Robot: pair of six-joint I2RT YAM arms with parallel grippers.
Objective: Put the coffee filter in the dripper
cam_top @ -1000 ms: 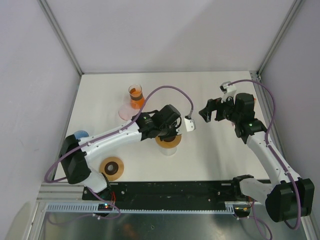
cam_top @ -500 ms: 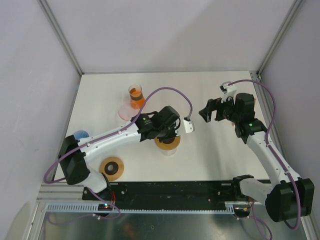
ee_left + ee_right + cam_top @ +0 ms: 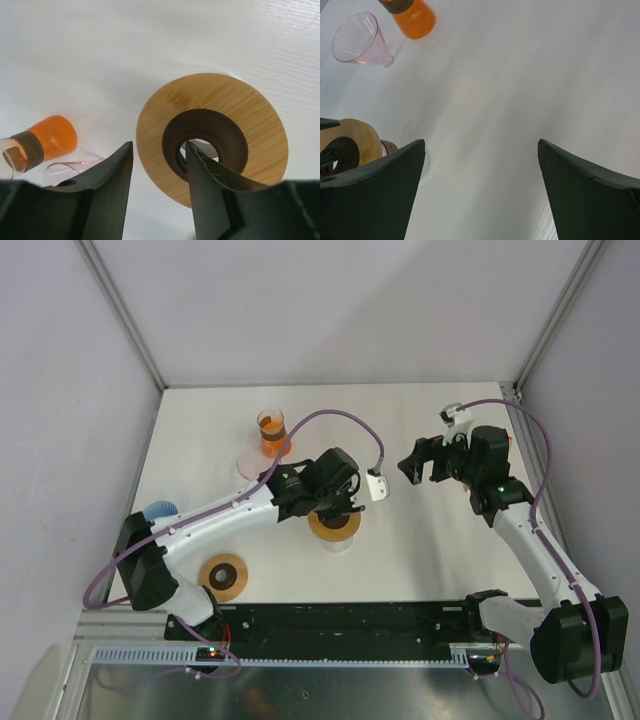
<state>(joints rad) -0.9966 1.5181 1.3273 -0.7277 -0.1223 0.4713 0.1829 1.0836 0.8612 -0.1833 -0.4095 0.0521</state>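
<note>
A wooden disc with a dark brown funnel collar, the coffee filter [image 3: 335,525] [image 3: 212,140], rests level on a clear glass vessel, the dripper [image 3: 338,540], near the table's middle. Only the dripper's glass edge [image 3: 422,165] shows under the disc. My left gripper [image 3: 335,504] [image 3: 158,150] hovers just above the disc, open and holding nothing. One fingertip is over the collar's hole, the other outside the disc's rim. My right gripper [image 3: 415,468] [image 3: 481,145] stands wide open and empty over bare table to the right.
An orange glass flask [image 3: 272,435] [image 3: 415,17] with a dark band stands at the back. A clear pink cone [image 3: 250,462] [image 3: 360,42] lies beside it. A second wooden ring [image 3: 222,575] lies at the near left, a blue object [image 3: 160,510] at the left edge.
My left gripper has gone from shut to open over the wooden disc and drawn slightly back. The disc stays on the glass. The right arm has not moved.
</note>
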